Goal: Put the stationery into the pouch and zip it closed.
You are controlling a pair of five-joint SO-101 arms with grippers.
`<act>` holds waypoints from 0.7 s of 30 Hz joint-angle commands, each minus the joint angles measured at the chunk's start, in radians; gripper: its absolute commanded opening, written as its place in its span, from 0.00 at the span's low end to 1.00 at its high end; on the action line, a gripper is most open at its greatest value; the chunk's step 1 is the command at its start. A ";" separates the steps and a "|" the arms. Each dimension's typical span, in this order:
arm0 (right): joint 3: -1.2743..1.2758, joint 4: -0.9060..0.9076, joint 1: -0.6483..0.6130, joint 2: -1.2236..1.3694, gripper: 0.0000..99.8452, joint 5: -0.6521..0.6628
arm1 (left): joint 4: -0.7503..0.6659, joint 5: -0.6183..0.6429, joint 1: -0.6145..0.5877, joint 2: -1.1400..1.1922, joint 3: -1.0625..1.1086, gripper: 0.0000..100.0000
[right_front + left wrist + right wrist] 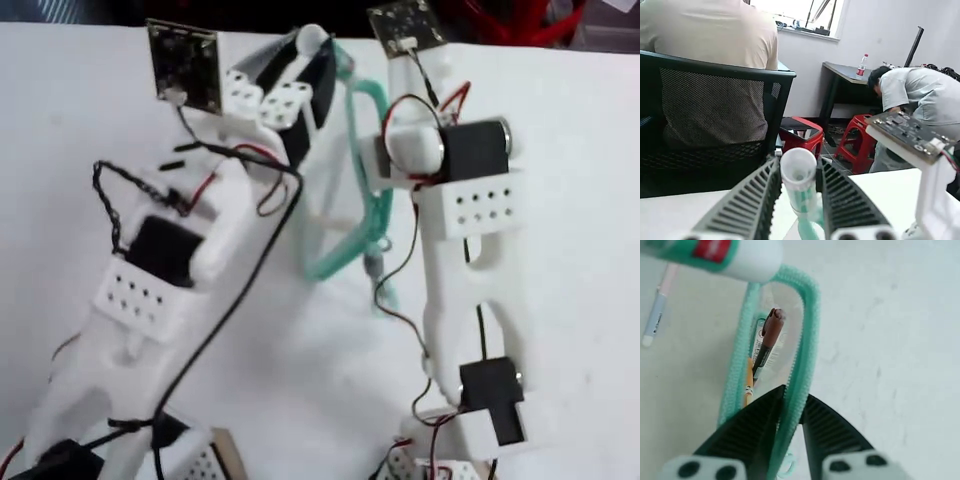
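Scene: two robot arms side by side at a white table [580,200], seen from above and from each wrist.
Left arm: the left gripper [799,162] is beside the far end of the pouch. Its ribbed black fingers [757,195] are clamped on a glue stick.
Glue stick [798,172]: a white-ended tube with a green body, held between the left fingers. In the right wrist view it lies across the pouch's far end. Whether it touches the pouch cannot be told.
Right arm: the right gripper [792,395] is about midway along the right long side of the pouch. Its black fingers [752,422] pinch the green zipper rim from both sides.
Pouch [810,325]: clear with a green zip edge, held up by its rim between the two arms, its mouth unzipped and open.
Inside the pouch: a brown pen [767,337] lies lengthwise. An orange pencil [748,385] lies beside it, nearer the right gripper.
Outside the pouch: a pale pen [657,310] lies on the table, near the pouch's long side.
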 commanded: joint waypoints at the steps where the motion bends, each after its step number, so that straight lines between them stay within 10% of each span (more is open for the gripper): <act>1: -0.006 -0.008 0.005 -0.042 0.02 -0.008 | 0.006 0.032 0.010 -0.030 -0.011 0.03; 21: 0.038 -0.030 0.005 -0.045 0.02 -0.008 | 0.002 0.029 0.071 -0.041 0.048 0.03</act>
